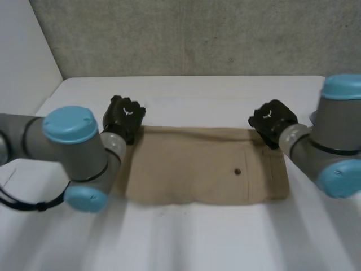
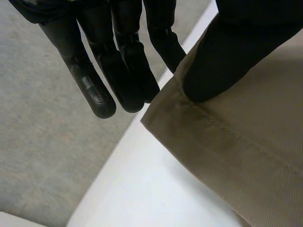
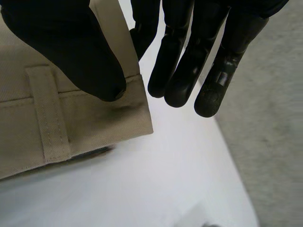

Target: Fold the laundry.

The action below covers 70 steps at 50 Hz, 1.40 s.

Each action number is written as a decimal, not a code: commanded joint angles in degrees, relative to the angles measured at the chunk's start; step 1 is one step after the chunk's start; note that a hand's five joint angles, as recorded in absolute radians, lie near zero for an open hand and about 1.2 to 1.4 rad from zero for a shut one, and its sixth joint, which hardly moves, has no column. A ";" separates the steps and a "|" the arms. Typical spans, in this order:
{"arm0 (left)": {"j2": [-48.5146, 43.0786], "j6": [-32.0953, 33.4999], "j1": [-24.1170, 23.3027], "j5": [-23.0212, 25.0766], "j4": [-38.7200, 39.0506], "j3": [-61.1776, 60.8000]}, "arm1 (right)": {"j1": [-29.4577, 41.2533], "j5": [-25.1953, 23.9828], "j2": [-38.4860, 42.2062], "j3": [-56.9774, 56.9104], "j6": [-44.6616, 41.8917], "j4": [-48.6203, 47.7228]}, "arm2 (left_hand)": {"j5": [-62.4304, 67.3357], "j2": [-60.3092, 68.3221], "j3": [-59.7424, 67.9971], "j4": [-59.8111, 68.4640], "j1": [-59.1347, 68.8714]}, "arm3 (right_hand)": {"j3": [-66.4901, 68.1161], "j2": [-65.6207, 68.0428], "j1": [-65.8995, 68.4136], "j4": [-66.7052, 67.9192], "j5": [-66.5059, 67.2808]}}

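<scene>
Beige trousers [image 1: 203,166], left hand [image 1: 124,116] pinching one far corner, right hand [image 1: 272,121] the other

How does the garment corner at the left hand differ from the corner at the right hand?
The left hand pinches a plain stitched hem corner of the beige garment; the right hand pinches a waistband corner bearing a belt loop. The button lies nearer the right hand's corner than the left's. Shared: both are far corners, each with a thumb on top.
</scene>
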 commanded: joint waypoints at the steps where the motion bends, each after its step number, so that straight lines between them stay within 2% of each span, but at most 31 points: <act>1: -9.88 0.60 0.80 0.17 5.12 10.50 | 1.71 2.40 12.24 -11.13 -0.68 -7.00 | 13.19 11.50 11.75 11.34 14.60 | 11.23 12.70 24.27 11.92 12.58; 5: -14.46 0.60 0.89 0.25 5.56 14.29 | 1.80 3.02 17.95 -15.96 -0.33 -9.37 | 13.19 11.50 11.75 11.34 14.60 | 11.23 12.70 24.27 11.92 12.58; 6: -15.07 0.43 0.80 0.34 5.73 14.64 | 1.80 3.11 18.57 -16.67 -0.33 -9.64 | 13.19 11.50 11.75 11.34 14.60 | 6.79 8.26 19.83 7.48 8.14; 7: -15.51 0.34 0.89 0.69 6.00 14.64 | 1.80 3.46 19.27 -17.54 -0.24 -9.82 | 4.89 3.19 3.44 3.04 6.30 | -41.05 -39.58 -28.01 -40.36 -39.69; 8: -15.86 0.42 0.89 1.56 6.96 14.29 | 1.89 3.81 19.37 -17.99 -0.07 -9.82 | -39.16 -40.85 -40.61 -41.01 -37.75 | -58.77 -57.30 -45.73 -58.08 -57.42; 9: -15.78 0.51 0.80 2.09 7.49 13.85 | 1.80 4.25 19.45 -18.34 0.20 -9.82 | -56.81 -58.50 -58.25 -58.66 -55.40 | -58.77 -57.30 -45.73 -58.08 -57.42; 11: -15.34 0.25 0.71 3.06 8.72 12.36 | 1.80 5.65 18.23 -18.35 1.42 -9.90 | -53.77 -55.46 -55.21 -55.62 -52.36 | -58.77 -57.30 -45.73 -58.08 -57.42; 14: -11.66 0.42 0.54 4.73 12.23 8.41 | 1.45 7.15 15.07 -17.29 3.88 -9.90 | -56.81 -58.50 -58.25 -58.66 -55.40 | -58.77 -57.30 -45.73 -58.08 -57.42; 20: -0.59 -0.02 0.71 4.82 16.46 0.77 | 1.18 6.98 -1.97 -7.55 14.78 -9.12 | -56.81 -58.50 -58.25 -58.66 -55.40 | -58.77 -57.30 -45.73 -58.08 -57.42; 23: 5.90 -0.02 0.80 4.82 15.58 -3.88 | 0.92 3.91 -9.53 -1.75 17.16 -6.23 | -56.81 -58.50 -58.25 -58.66 -55.40 | -58.77 -57.30 -45.73 -58.08 -57.42; 31: 17.78 -2.90 0.89 5.18 8.04 -17.68 | -5.58 -5.93 -17.28 12.66 18.65 8.10 | -56.81 -58.50 -58.25 -58.66 -55.40 | -58.77 -57.30 -45.73 -58.08 -57.42; 37: 20.34 -10.20 0.71 5.26 3.45 -23.85 | -8.13 -11.21 -18.87 24.35 19.80 5.14 | -56.81 -58.50 -58.25 -58.66 -55.40 | -53.49 -52.02 -40.45 -52.80 -52.14; 42: 20.61 -15.74 0.71 5.44 2.75 -26.57 | -10.41 -13.24 -18.52 32.79 20.06 -5.65 | -56.81 -58.50 -58.25 -58.66 -55.40 | -45.08 -43.61 -32.04 -44.39 -43.72; 49: 19.99 -16.10 0.63 5.35 2.83 -26.93 | -10.33 -13.24 -11.49 33.42 20.24 -14.82 | -56.81 -58.50 -58.25 -58.66 -55.40 | -39.85 -38.38 -26.82 -39.16 -38.50; 51: 19.99 -16.10 0.54 5.35 2.83 -26.93 | -10.24 -13.24 -10.08 32.90 20.15 -16.14 | -56.81 -58.50 -58.25 -58.66 -55.40 | -30.15 -28.68 -17.11 -29.46 -28.80; 53: 19.99 -16.10 0.45 5.35 2.83 -27.02 | -10.24 -13.07 -9.73 32.55 20.24 -16.49 | -56.81 -58.50 -58.25 -58.66 -55.40 | -10.85 -9.38 2.19 -10.16 -9.50; 54: 19.99 -16.10 0.45 5.35 2.83 -27.11 | -10.33 -13.15 -9.55 32.37 20.32 -17.02 | -56.81 -58.50 -58.25 -58.66 -55.40 | 4.90 6.37 17.94 5.60 6.26; 55: 19.99 -16.10 0.45 5.35 2.75 -27.19 | -10.42 -13.15 -9.55 32.28 20.24 -17.37 | -56.81 -58.50 -58.25 -58.66 -55.40 | 10.72 12.19 23.76 11.42 12.08; 60: 20.08 -16.19 0.54 5.26 2.75 -27.37 | -11.55 -12.19 -10.07 31.84 19.89 -17.38 | -56.81 -58.50 -58.25 -58.66 -55.40 | 11.23 12.70 24.27 11.92 12.58; 64: 20.43 -16.19 0.80 5.18 2.66 -27.37 | -15.95 -12.27 -11.48 32.98 18.83 -16.59 | -56.81 -58.50 -58.25 -58.66 -55.40 | 11.23 12.70 24.27 11.92 12.58; 68: 20.69 -16.19 0.71 5.00 2.48 -27.46 | -22.69 -12.97 -19.72 33.69 13.32 -12.12 | -56.81 -58.50 -58.25 -58.66 -55.40 | 11.23 12.70 24.27 11.92 12.58; 70: 21.48 -16.19 0.71 5.00 2.22 -27.55 | -25.34 -13.33 -21.23 33.51 10.32 -10.53 | -56.81 -58.50 -58.25 -58.66 -55.40 | 11.23 12.70 24.27 11.92 12.58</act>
